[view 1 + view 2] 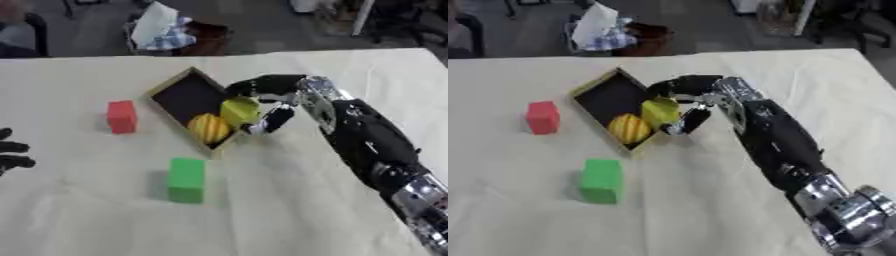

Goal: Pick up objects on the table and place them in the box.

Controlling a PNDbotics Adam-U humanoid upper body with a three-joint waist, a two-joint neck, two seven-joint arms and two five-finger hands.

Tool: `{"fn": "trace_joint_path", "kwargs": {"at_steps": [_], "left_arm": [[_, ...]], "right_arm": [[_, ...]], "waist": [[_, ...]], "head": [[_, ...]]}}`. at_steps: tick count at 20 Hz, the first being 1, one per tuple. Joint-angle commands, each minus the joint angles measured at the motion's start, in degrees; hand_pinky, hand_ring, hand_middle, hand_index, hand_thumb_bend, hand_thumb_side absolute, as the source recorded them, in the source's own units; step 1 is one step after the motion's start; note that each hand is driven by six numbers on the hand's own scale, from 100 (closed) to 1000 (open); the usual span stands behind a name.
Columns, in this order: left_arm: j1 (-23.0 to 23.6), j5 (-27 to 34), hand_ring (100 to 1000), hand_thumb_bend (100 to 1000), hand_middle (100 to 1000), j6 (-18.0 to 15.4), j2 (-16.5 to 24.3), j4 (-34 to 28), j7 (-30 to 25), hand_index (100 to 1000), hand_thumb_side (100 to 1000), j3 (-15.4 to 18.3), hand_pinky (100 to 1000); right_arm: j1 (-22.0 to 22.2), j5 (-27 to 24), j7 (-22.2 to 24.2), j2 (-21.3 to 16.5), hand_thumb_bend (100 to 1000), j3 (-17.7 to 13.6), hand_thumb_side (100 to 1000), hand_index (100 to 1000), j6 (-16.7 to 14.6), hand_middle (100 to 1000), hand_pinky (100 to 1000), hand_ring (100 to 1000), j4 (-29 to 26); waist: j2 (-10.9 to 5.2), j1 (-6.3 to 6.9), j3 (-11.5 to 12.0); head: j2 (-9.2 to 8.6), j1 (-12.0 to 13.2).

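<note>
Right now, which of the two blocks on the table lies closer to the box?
The red block: it lies just left of the box. The green block lies farther, nearer the camera.

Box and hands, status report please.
Right hand open around yellow-green object, over box. Left hand idle, open, left edge. Striped yellow-orange object already in box. Red block, green block on table, nothing obstructing.

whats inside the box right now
Inside the box lies a yellow-orange striped ball at the near end, and the right hand reaches around a yellow-green object beside it. The far part shows dark floor. Anything beneath the object is hidden.
</note>
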Motion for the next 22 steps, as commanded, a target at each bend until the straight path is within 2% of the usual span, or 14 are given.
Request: {"fn": "trace_joint_path", "kwargs": {"at_steps": [1,4,7,8,13,15,18,21,22], "left_arm": [[-0.19,-0.11,628,100,656,-0.09,1.07,-0.91,0.25,875,898,0.65,817],[-0.03,-0.21,629,100,656,-0.06,1.23,-0.88,0.41,875,899,0.80,816],[0.03,-0.32,629,100,656,0.03,1.34,-0.86,0.45,875,901,0.84,816],[0.04,-0.35,629,100,656,0.05,1.39,-0.86,0.47,875,900,0.86,816],[0.09,-0.38,630,100,656,0.09,1.60,-0.86,0.51,875,899,0.86,816],[0.09,-0.36,630,100,656,0.09,1.64,-0.84,0.47,875,898,0.81,816],[0.16,-0.38,631,100,656,0.11,1.70,-0.75,0.43,875,899,0.77,816],[0.14,-0.37,631,100,656,0.09,1.69,-0.69,0.35,876,899,0.69,816],[0.12,-0.37,631,100,656,0.10,1.69,-0.67,0.32,876,900,0.66,816]], "right_arm": [[-1.19,-2.59,-1.39,-2.82,202,-0.66,551,1000,-0.37,1000,885,945,-4.32],[-0.98,-5.44,-2.56,-4.55,189,0.46,521,1000,-1.77,1000,880,937,-8.86],[-0.15,-8.69,-3.45,-6.25,176,3.01,517,1000,-4.03,1000,877,932,-13.91],[0.35,-11.15,-2.76,-6.99,176,4.38,518,1000,-4.54,1000,877,932,-16.58],[2.70,-25.21,7.55,-8.63,151,11.20,555,1000,-3.38,1000,883,934,-29.93],[3.40,-28.58,12.39,-8.22,159,13.48,564,1000,-2.73,1000,885,937,-33.78],[4.28,-31.24,18.53,-6.90,175,15.98,555,1000,-2.29,1000,885,938,-36.34],[4.89,-31.73,22.45,-5.49,180,17.23,546,1000,-2.79,1000,885,937,-36.73],[4.98,-31.38,23.46,-5.00,214,17.67,500,1000,-3.34,1000,883,942,-36.80]], "waist": [[-1.16,0.34,-0.18],[-1.20,0.09,-0.37],[-1.27,-0.25,-0.60],[-1.30,-0.36,-0.67],[-1.50,-0.62,-0.84],[-1.60,-0.64,-0.79],[-1.76,-0.67,-0.71],[-1.83,-0.69,-0.65],[-1.83,-0.70,-0.61]], "head": [[-0.12,0.35],[0.05,0.55],[0.16,0.90],[0.21,0.96],[0.50,0.99],[0.56,0.95],[0.62,0.86],[0.62,0.79],[0.61,0.75]]}}
